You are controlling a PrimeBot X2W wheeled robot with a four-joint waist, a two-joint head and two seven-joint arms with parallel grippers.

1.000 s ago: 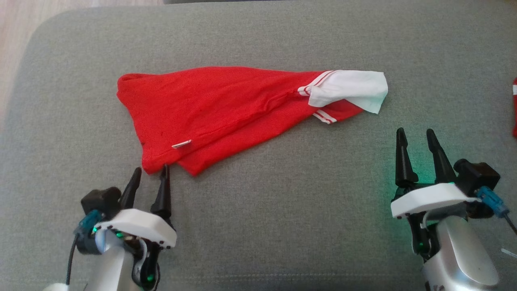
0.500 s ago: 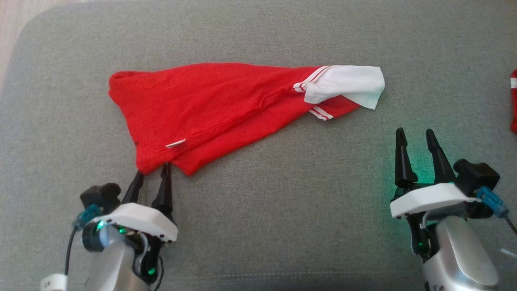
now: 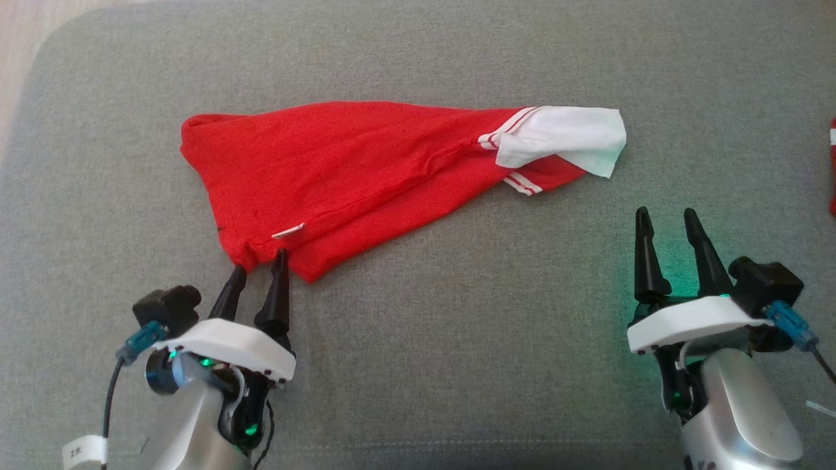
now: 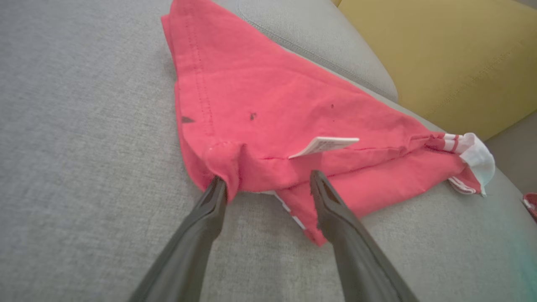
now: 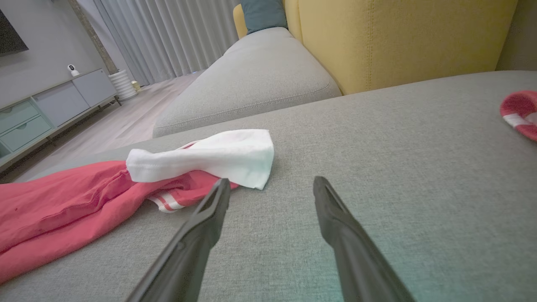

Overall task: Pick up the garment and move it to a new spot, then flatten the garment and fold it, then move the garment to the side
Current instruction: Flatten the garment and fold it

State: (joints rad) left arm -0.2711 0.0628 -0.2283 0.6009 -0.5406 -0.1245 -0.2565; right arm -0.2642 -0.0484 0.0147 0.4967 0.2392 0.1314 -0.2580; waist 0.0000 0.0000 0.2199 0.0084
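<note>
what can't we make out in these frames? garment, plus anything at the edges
Second red item: head view, cut off by the right edge; type unclear.
Garment label: left wrist view, print too small to read.
Left hand: left wrist view, one fingertip sits under a fabric fold; contact unclear.
Garment's lower layers: head view, covered by the top layer.

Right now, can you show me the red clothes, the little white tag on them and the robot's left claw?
red garment (image 3: 339, 163), head view, middle of the red cloth.
white tag (image 4: 324, 145), left wrist view, the tag's flat face.
left gripper (image 3: 261, 261), head view, midway between its two fingertips.
</note>
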